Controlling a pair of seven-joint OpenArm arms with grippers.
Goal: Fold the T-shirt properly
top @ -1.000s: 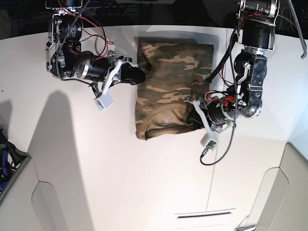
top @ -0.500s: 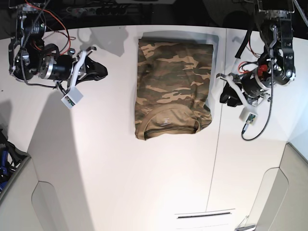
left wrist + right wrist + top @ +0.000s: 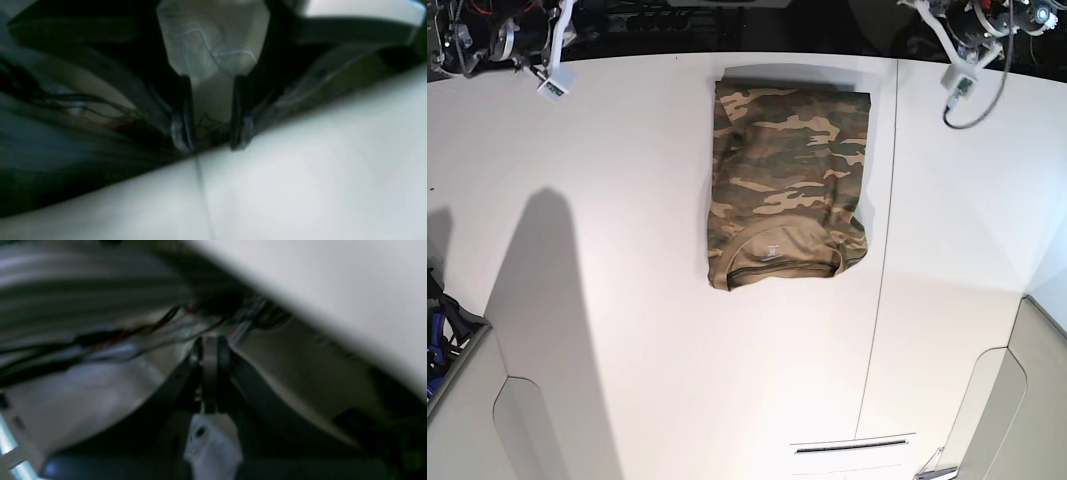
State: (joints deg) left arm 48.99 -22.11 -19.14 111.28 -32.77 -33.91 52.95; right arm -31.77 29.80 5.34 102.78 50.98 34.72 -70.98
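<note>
The camouflage T-shirt (image 3: 787, 180) lies folded into a tall rectangle on the white table (image 3: 627, 300), at the top centre of the base view. Its olive-tan collar (image 3: 777, 262) is at the near end, facing up. Both arms are drawn back to the far corners. The left arm (image 3: 972, 30) is at the top right and the right arm (image 3: 522, 40) at the top left, both well away from the shirt. In the blurred left wrist view my left gripper (image 3: 210, 145) has its fingers apart and empty. In the blurred right wrist view my right gripper (image 3: 210, 351) has its fingers close together with nothing in them.
A seam (image 3: 882, 250) runs down the table to the right of the shirt. The table's far edge (image 3: 677, 55) meets a dark background. A bin with blue items (image 3: 439, 335) sits at the left edge. Cables (image 3: 972, 105) hang from the left arm.
Both arms have pulled away from the shirt's sides and up to the far corners. The shirt has stayed folded in place.
</note>
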